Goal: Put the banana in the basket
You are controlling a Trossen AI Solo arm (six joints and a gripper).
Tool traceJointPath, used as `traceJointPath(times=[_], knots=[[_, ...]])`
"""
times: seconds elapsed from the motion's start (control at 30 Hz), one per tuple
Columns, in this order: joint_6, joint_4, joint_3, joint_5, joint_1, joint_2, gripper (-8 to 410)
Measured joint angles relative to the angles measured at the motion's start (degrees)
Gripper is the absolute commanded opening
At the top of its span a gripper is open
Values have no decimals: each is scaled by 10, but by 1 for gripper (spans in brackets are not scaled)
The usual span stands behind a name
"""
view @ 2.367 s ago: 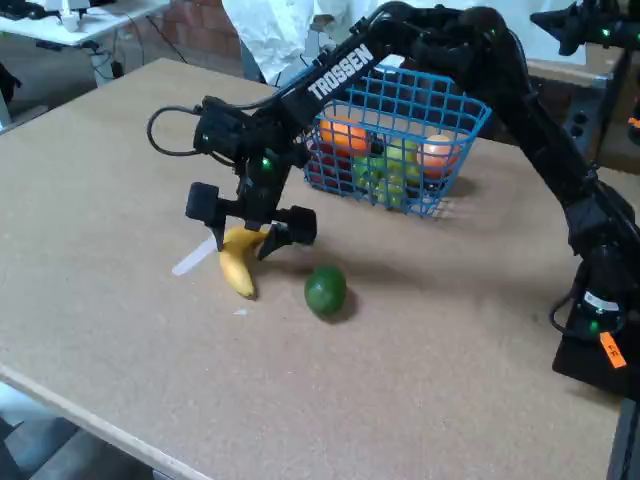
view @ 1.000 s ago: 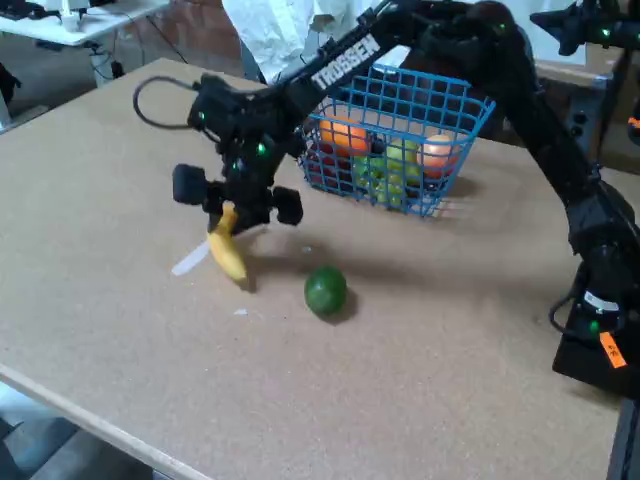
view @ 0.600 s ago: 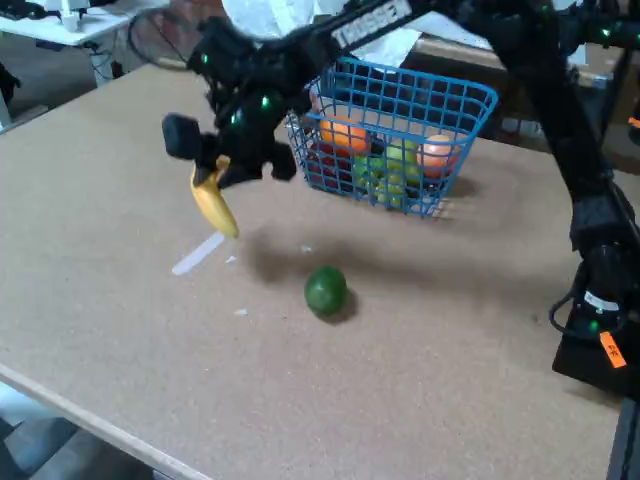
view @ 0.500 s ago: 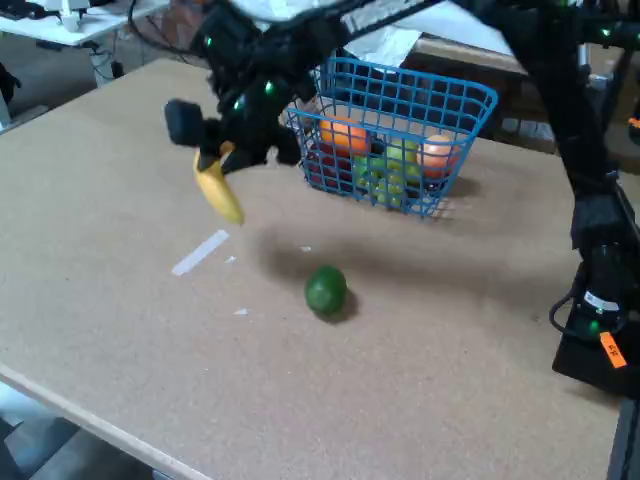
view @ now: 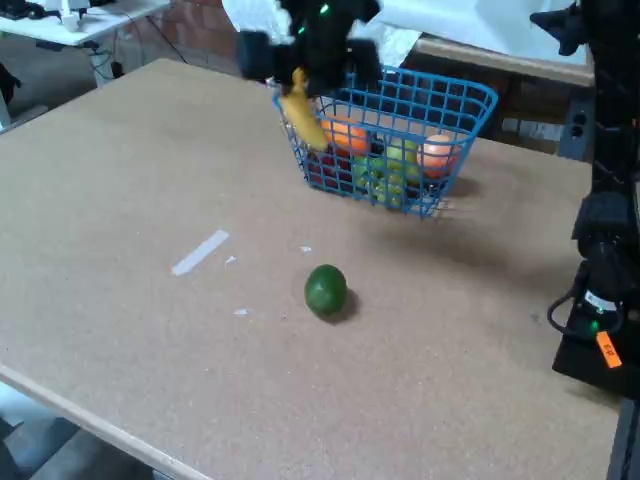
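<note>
Fingers of the black gripper point(view: 300, 62) clenched on the stem end of the small curved yellow banana point(view: 301, 115), which hangs in the air, tip down, at the left rim of the blue wire-mesh basket point(view: 455, 150) in the fixed view. Basket holds orange, green and red fruit. Round green lime point(view: 326, 290) sits alone on the tan bench point(view: 120, 160), near a white tape strip point(view: 200, 252).
</note>
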Motion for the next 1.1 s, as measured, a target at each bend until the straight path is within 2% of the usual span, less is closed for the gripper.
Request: traceJointPath(times=[0.27, 0.5, 0.6, 0.87, 1.1], knots=[[-19, -17, 0, -2, -86, -17, 52], [-47, -9, 0, -61, -168, -5, 52], [-57, 10, 0, -71, -195, 5, 52], [-72, 58, 0, -116, -243, 52, 52], [-100, 94, 0, -132, -252, 110, 52]])
